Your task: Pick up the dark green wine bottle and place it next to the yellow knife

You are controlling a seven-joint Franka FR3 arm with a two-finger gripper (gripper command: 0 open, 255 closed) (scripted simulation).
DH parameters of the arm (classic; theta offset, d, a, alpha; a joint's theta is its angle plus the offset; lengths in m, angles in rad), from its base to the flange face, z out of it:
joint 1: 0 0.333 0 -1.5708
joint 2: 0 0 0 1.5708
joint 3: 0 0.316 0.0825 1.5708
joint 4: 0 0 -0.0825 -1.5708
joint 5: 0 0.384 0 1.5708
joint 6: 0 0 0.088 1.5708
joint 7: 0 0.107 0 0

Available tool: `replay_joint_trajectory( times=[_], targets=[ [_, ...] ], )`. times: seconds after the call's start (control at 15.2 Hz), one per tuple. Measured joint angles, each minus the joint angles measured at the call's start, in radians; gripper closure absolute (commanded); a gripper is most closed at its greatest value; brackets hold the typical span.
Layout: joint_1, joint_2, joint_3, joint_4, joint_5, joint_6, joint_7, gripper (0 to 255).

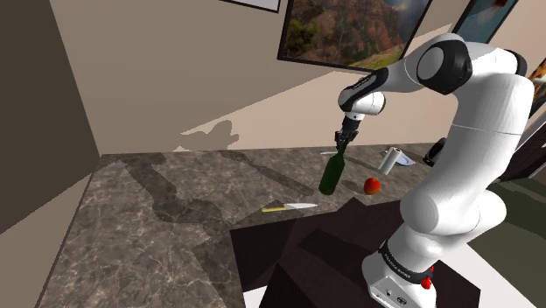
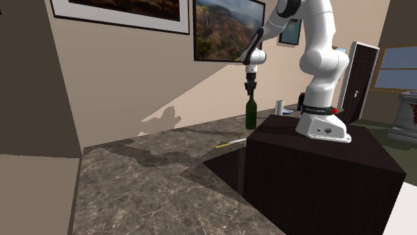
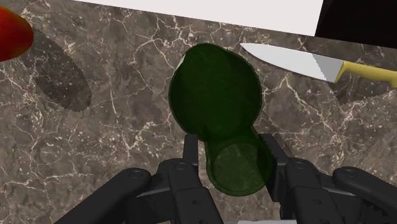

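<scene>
Dark green wine bottle (image 1: 332,173) upright on the marble tabletop (image 1: 175,227), right of centre in the shoulder view, black pincer (image 1: 342,145) grasping its neck from above, yellow-handled knife (image 1: 289,207) lying flat just below-left of it, red apple (image 1: 372,185) to its right

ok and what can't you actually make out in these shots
Yellow knife: wrist view, handle's end cut off by the picture's edge.
Red object: wrist view, mostly cut off by the edge; shoulder view, too small to name.
White cylinder: shoulder view, too small to identify.
Wine bottle: wrist view, its base hidden beneath its own body.
</scene>
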Motion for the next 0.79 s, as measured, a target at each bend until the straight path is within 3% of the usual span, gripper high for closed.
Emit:
replay_joint_trajectory(
  times=[0.79],
  targets=[
    [-0.010, 0.098, 0.011, -0.009, 0.022, 0.106, -0.014, 255]
  ],
)
